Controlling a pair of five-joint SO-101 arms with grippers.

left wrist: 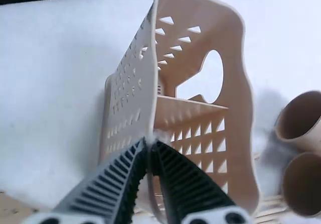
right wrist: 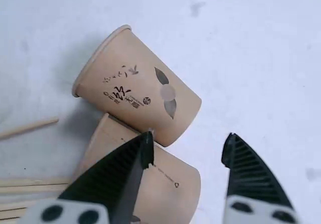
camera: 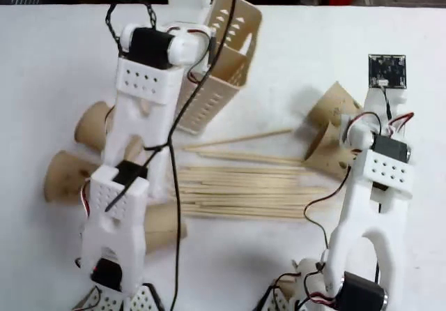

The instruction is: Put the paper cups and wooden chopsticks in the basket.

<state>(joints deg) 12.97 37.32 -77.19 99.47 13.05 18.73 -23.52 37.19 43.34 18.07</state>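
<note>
Two tan paper cups [right wrist: 135, 91] lie on their sides, touching each other, toward the right edge of the white bench [camera: 313, 39]. The right jaws hang spread wide just above the nearer cup, with one jaw across its wall. That gap looks set to take the cup across its body, which is probably why the arm sits there. The left jaws are pinched tight on a thin side wall of the beige perforated plastic basket [left wrist: 133, 83], which sits near the far edge of the bench, about midway along it. The basket is roughly upright, and its open mouth is turned upward. I judge it is held this way so that things can be dropped in from above. Whether its base rests on the bench or is lifted clear is hard to tell from above. A bundle of pale wooden chopsticks [camera: 251, 189] lies flat in the middle of the bench, between the two arms, with one stray chopstick [camera: 240, 140] angled between the bundle and the basket. Three more paper cups [camera: 66, 175] lie on their sides toward the left edge, partly under the left arm, so they are awkward to reach while that arm holds the basket.
</note>
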